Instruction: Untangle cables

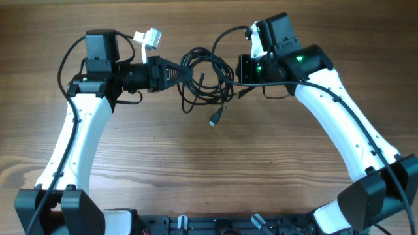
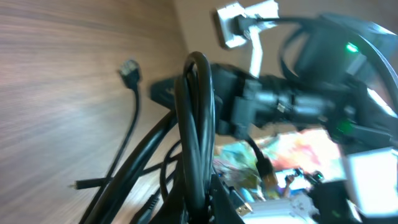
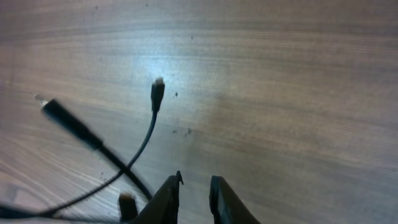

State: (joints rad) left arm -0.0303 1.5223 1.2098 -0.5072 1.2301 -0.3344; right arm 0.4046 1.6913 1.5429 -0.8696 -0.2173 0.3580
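The cables [image 1: 208, 77] hang from my left gripper as a black tangle of loops above the back middle of the wooden table, between both arms. One loose plug end [image 1: 213, 121] trails toward the front. My left gripper [image 1: 171, 73] is shut on a thick loop of the cables [image 2: 196, 118], which rises straight out of its jaws [image 2: 205, 202]. My right gripper [image 1: 240, 70] hovers at the tangle's right side. In the right wrist view its fingertips [image 3: 196, 183] stand a narrow gap apart with bare wood between them. A thin cable with a small plug [image 3: 157, 90] shows to their left.
A white wrist camera [image 1: 149, 38] sits behind the left gripper, and the right arm's shows in the left wrist view [image 2: 245, 18]. The right arm's black wrist [image 2: 298, 99] is close in front of the left camera. Both arm bases stand at the front edge.
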